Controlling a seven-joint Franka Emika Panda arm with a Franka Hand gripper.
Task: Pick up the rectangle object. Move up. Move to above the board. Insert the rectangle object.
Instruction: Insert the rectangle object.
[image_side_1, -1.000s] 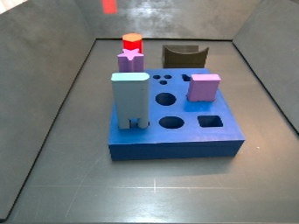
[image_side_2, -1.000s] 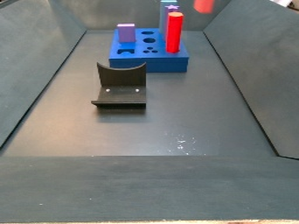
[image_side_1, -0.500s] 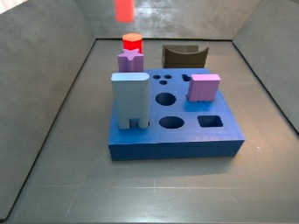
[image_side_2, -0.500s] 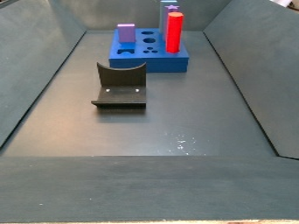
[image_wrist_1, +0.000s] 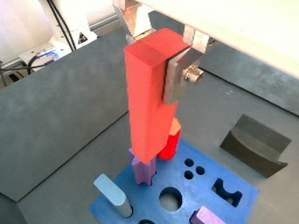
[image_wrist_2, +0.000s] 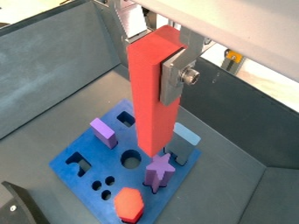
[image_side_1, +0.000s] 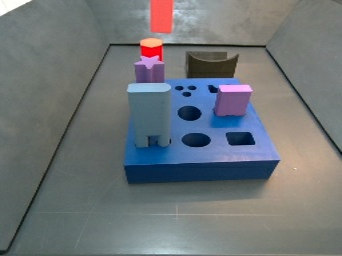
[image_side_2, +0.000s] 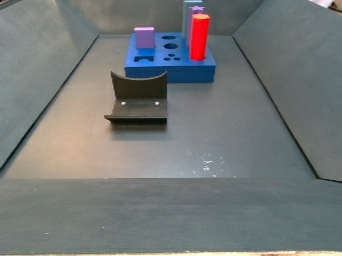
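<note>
My gripper (image_wrist_1: 152, 74) is shut on the upper part of the rectangle object (image_wrist_1: 149, 105), a tall red-orange bar, and holds it upright in the air; both wrist views show this, with the gripper (image_wrist_2: 155, 70) round the bar (image_wrist_2: 155, 96). Below lies the board (image_wrist_1: 193, 179), a flat blue block that also shows in a wrist view (image_wrist_2: 100, 157). In a side view only the bar's lower end (image_side_1: 160, 14) shows, high above the far end of the board (image_side_1: 201, 165). The gripper itself is out of both side views.
On the board stand a light-blue block (image_side_1: 147, 115), a purple star piece (image_side_1: 148, 68), a red-topped cylinder (image_side_1: 151, 47) and a purple cube (image_side_1: 234, 98). A round hole (image_side_1: 195, 141) and a square hole (image_side_1: 239, 138) are open. The dark fixture (image_side_2: 138, 97) stands beyond the board.
The bar has moved steadily to the right along the top edge of a side view. It has left the frame of the other side view.
</note>
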